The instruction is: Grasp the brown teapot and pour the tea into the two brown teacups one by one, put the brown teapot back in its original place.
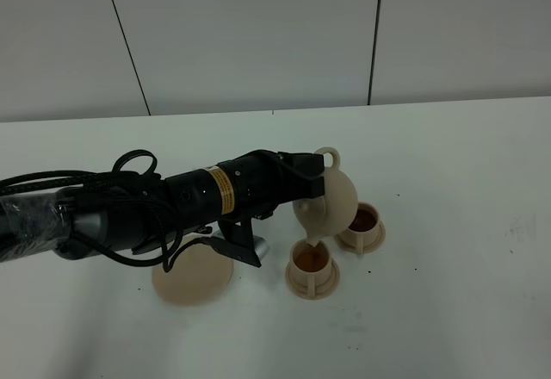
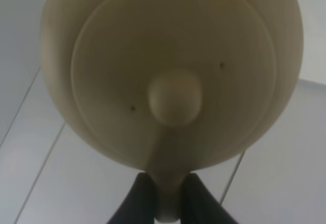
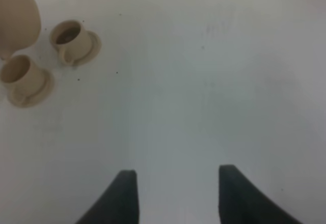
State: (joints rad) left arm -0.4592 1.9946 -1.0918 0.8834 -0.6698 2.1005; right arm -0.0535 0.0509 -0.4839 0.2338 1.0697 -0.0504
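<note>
The brown teapot (image 1: 331, 200) hangs tilted with its spout down over the nearer of the two brown teacups (image 1: 312, 264), which has brown tea in it. My left gripper (image 1: 312, 175) is shut on the teapot's handle; the left wrist view shows the lid and knob (image 2: 174, 102) with the handle pinched between the fingers (image 2: 136, 201). The farther teacup (image 1: 362, 222) also holds tea and stands on its small saucer. The flat tan disc (image 1: 194, 274), the original place, lies bare under the left arm. My right gripper (image 3: 178, 193) is open over bare table, away from the teacups (image 3: 71, 38) (image 3: 23, 76) and the teapot (image 3: 15, 18).
The white table (image 1: 448, 224) ends at a grey panelled wall behind. The left arm with its black cables (image 1: 129, 207) stretches from the left edge across the table and over the disc.
</note>
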